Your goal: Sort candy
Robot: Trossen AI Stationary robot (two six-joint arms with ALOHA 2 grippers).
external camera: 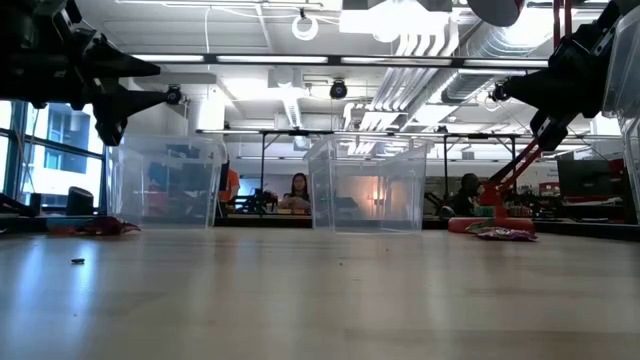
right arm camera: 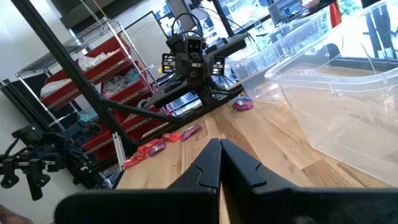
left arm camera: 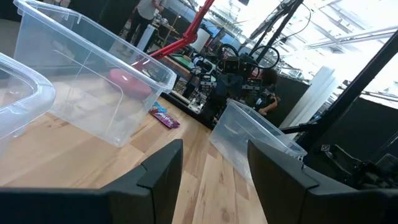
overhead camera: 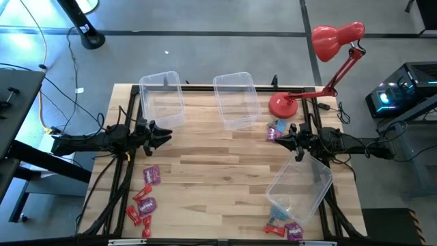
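Note:
The candy lies in three groups on the wooden table: red and purple pieces near the near-left corner (overhead camera: 145, 198), a few by the near-right edge (overhead camera: 283, 229), and blue and purple packets by the lamp base (overhead camera: 276, 128). My left gripper (overhead camera: 166, 135) hovers open over the table's left side, near the far-left bin, its fingers apart in the left wrist view (left arm camera: 214, 163). My right gripper (overhead camera: 275, 135) hovers shut over the right side, just beside the packets at the lamp base, its fingers together in the right wrist view (right arm camera: 219, 153). Neither gripper touches anything.
Three clear plastic bins stand on the table: far left (overhead camera: 163, 99), far middle (overhead camera: 237, 100) and, turned askew, near right (overhead camera: 300, 186). A red desk lamp (overhead camera: 332, 48) rises from its base (overhead camera: 283, 105) at the far right. Bare wood lies across the middle.

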